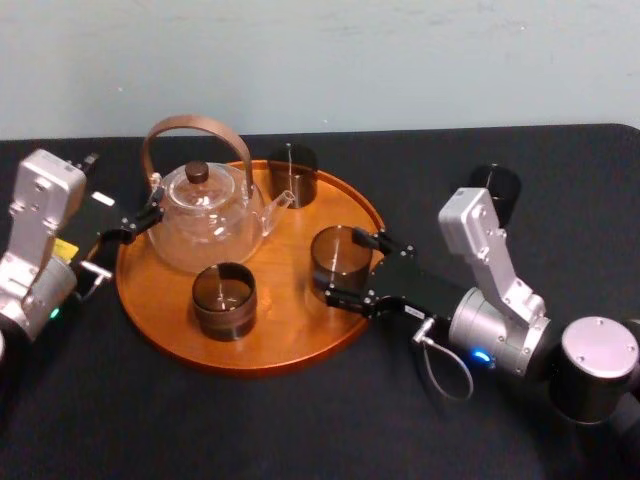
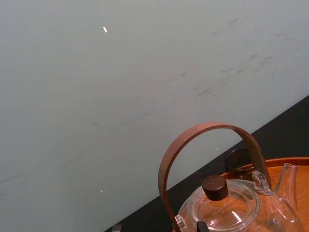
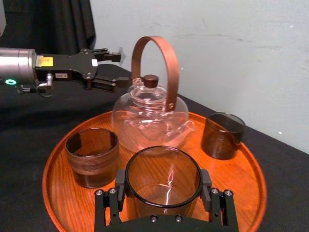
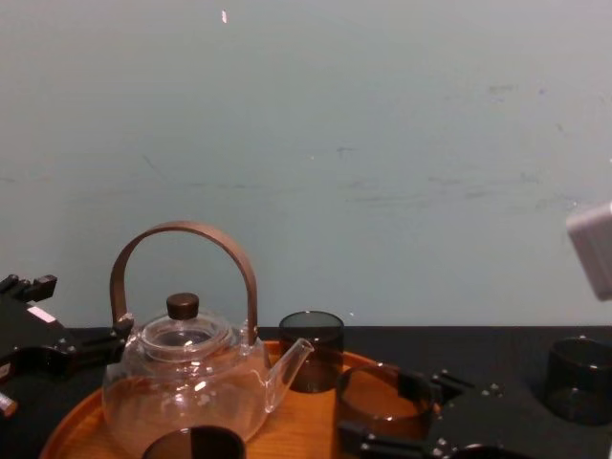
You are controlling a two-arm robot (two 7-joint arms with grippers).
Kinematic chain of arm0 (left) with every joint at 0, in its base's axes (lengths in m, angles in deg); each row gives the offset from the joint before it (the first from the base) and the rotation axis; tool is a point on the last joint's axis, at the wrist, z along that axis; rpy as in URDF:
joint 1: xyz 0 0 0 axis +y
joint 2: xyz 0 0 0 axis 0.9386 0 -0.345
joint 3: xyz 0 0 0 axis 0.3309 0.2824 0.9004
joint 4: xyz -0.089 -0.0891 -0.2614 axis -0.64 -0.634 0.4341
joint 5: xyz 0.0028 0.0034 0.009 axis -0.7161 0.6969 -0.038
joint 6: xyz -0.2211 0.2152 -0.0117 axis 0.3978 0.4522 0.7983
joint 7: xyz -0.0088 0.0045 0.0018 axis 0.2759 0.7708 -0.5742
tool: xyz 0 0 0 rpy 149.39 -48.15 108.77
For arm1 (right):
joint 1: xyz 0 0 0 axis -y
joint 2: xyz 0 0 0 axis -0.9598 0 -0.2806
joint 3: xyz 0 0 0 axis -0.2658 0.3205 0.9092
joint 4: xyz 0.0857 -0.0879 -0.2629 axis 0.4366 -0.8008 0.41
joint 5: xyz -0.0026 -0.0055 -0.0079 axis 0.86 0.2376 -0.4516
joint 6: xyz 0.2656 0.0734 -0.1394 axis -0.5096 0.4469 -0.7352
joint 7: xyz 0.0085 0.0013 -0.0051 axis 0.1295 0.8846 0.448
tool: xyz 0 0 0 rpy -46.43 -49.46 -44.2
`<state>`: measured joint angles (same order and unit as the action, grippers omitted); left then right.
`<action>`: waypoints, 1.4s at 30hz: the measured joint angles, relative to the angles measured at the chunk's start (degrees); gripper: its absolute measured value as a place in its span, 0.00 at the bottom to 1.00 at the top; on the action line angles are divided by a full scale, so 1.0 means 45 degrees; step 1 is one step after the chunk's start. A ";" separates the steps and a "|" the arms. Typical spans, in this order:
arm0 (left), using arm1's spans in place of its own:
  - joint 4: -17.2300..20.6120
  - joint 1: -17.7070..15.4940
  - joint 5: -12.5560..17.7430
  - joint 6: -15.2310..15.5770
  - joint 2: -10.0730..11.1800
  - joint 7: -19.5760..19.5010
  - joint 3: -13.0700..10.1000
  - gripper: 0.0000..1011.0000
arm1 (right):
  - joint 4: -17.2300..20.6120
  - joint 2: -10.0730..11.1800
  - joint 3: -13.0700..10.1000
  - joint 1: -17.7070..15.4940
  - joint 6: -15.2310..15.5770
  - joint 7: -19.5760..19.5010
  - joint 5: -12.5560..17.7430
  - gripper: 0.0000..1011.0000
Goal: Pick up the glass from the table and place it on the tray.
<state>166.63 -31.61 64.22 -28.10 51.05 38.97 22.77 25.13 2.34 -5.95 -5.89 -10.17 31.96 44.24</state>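
The upright glass (image 3: 163, 179) is being held in the right gripper (image 1: 345, 267) inside the tray's (image 1: 290, 330) right rim, with the left gripper (image 1: 148, 215) open beside the teapot (image 1: 205, 225).

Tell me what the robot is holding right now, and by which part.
The right gripper holds a glass by its side wall, with fingers on opposite sides. The left gripper is open and holds nothing.

Wall (image 4: 382, 143) behind: flat pale blue-green paint, evenly lit, faint scuffs (image 2: 231, 82) and scratches, one small white fleck (image 4: 224, 16) high up. Matte black table (image 1: 300, 420) runs right up to it. Dark cloth (image 3: 72, 24) hangs beside the wall.
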 joint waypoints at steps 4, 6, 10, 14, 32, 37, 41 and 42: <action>-0.0001 0.0000 0.0000 0.0000 0.0000 0.0000 0.0001 1.00 | -0.0282 -0.0175 0.0203 0.0140 -0.0102 0.0062 -0.0021 0.90; 0.0000 0.0000 0.0000 0.0000 0.0000 0.0000 0.0000 1.00 | -0.0399 -0.0249 0.0272 0.0200 -0.0155 0.0085 -0.0024 0.90; -0.0001 0.0000 0.0000 0.0000 0.0000 0.0001 0.0000 1.00 | -0.0759 -0.0427 0.0453 0.0356 -0.0319 0.0181 -0.0044 0.90; 0.0000 0.0000 0.0000 0.0000 0.0000 0.0000 0.0000 1.00 | -0.0999 -0.0540 0.0545 0.0458 -0.0414 0.0238 -0.0042 0.90; -0.0001 0.0000 0.0000 0.0000 0.0000 0.0001 0.0000 1.00 | -0.2169 -0.0848 0.0665 0.0817 -0.0761 0.0615 0.0259 0.90; 0.0000 0.0001 0.0000 0.0000 0.0000 0.0000 0.0000 1.00 | -0.2222 -0.0860 0.0675 0.0843 -0.0794 0.0669 0.0289 0.90; -0.0001 0.0000 0.0000 0.0000 0.0000 0.0000 0.0000 1.00 | -0.2193 -0.0852 0.0668 0.0834 -0.0793 0.0656 0.0280 0.90; -0.0001 0.0001 0.0000 0.0000 0.0000 0.0001 0.0000 1.00 | -0.2189 -0.0851 0.0667 0.0832 -0.0793 0.0651 0.0279 0.90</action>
<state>166.63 -31.61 64.22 -28.10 51.05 38.97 22.77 15.28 -1.49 -2.95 -2.15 -13.74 34.89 45.50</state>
